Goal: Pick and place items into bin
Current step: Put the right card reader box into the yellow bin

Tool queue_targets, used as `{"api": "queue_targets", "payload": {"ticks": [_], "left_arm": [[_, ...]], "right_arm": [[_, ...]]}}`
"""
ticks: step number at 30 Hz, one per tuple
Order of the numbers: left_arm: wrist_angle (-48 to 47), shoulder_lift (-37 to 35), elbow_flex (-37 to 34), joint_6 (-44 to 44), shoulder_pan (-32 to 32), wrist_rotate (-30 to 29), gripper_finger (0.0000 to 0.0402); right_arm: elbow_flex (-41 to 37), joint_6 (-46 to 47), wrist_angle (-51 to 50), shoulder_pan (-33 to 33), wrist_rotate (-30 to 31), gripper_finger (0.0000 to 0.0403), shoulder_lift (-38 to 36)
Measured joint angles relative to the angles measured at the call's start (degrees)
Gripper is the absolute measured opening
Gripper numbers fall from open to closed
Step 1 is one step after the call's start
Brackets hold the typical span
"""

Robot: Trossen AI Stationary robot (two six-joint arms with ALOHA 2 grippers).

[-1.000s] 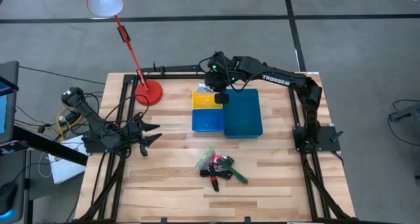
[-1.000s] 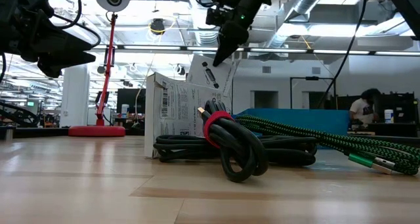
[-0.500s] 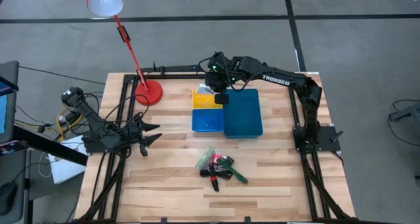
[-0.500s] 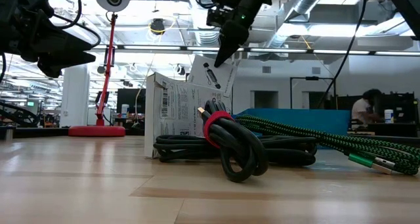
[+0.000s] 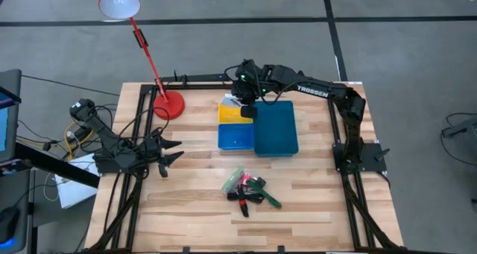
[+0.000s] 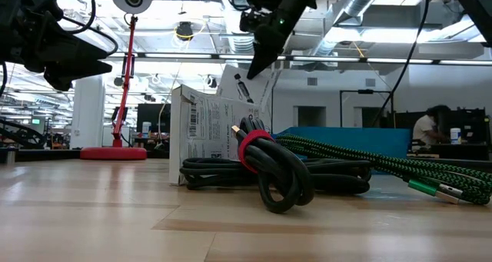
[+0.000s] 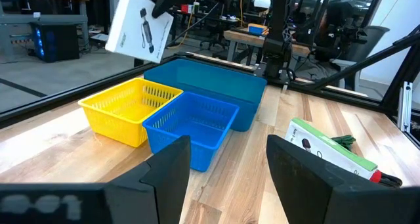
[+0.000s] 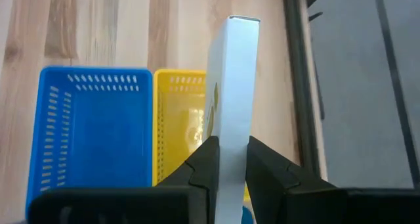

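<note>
My right gripper [image 5: 248, 109] is shut on a flat white box [image 7: 139, 23] and hangs with it over the far end of the bin, above the yellow compartment [image 5: 232, 113]. Beside that are the small blue compartment [image 5: 236, 138] and the large teal one [image 5: 276, 127]. Near the table's front lie the other items [image 5: 247, 189]. They are a white labelled box [image 6: 201, 124], a coiled black cable with a red band [image 6: 269, 170], a green cord [image 6: 384, 166] and a pink piece. At the table's left side my left gripper [image 5: 168, 156] waits open. My right gripper pinches the white box by its two broad faces [image 8: 233, 142] between its two fingers [image 8: 205, 163], at the box's upper end. The fingers slant down from the table's right side. The box hangs tilted below them, clear of the bin, its narrow edge [image 8: 236, 66] toward the wrist camera.
A red desk lamp stands with its base [image 5: 168, 105] at the table's far left, and its shade [image 5: 119, 2] reaches beyond the table. Black frame rails [image 5: 201, 79] run along the table's far edge and sides. Bare wood lies between the bin and the item pile.
My right gripper has rolled a little about the line it points along. The white box below it has turned slightly with it and still hangs over the yellow compartment.
</note>
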Motion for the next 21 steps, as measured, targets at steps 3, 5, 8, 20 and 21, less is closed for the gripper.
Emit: {"api": "queue_targets", "payload": {"ticks": [3,5,8,20,21], "left_arm": [[0.02,-0.02,0.00,0.01,0.00,0.00,0.0190],[0.00,-0.02,0.00,0.02,0.00,0.00,0.0190],[0.02,-0.02,0.00,0.02,0.00,0.00,0.0190],[0.00,-0.01,0.01,0.02,0.00,0.00,0.0190],[0.00,0.00,0.00,0.02,0.00,0.00,0.0190]], "right_arm": [[-1.13,-0.01,0.47,0.00,0.03,0.0056,0.01],[-2.03,-0.01,0.78,0.00,0.05,0.0056,0.01],[-3.25,-0.01,1.20,0.00,0.06,0.0056,0.01],[-4.59,-0.06,3.86,-0.02,-0.02,0.0056,0.01],[-4.60,-0.03,3.86,-0.02,-0.22,0.0056,0.01]]}}
